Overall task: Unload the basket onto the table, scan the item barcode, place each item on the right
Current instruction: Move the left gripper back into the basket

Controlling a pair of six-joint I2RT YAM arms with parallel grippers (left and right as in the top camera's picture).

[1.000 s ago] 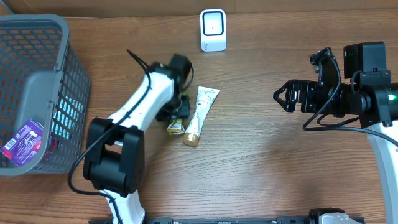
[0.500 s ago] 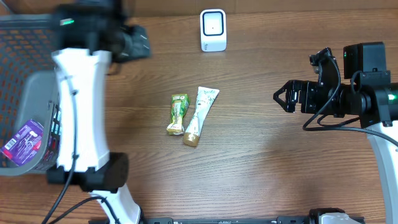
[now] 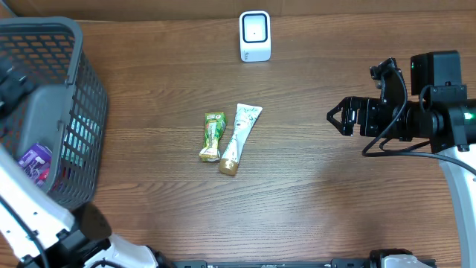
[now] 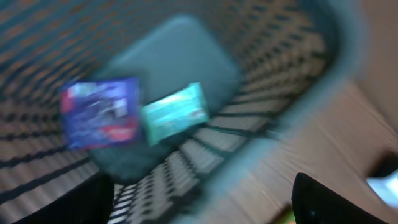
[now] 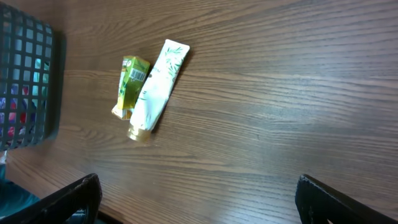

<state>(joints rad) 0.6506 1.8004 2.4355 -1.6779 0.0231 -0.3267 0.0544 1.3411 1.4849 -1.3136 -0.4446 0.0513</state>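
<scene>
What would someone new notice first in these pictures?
A small green tube and a longer white tube lie side by side mid-table. At the left stands a gray mesh basket holding a purple packet, and a white scanner sits at the far edge.

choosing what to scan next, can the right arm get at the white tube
Probably yes: the right gripper is open and empty, with nothing between it and the white tube; the green packet lies beyond it.
</scene>
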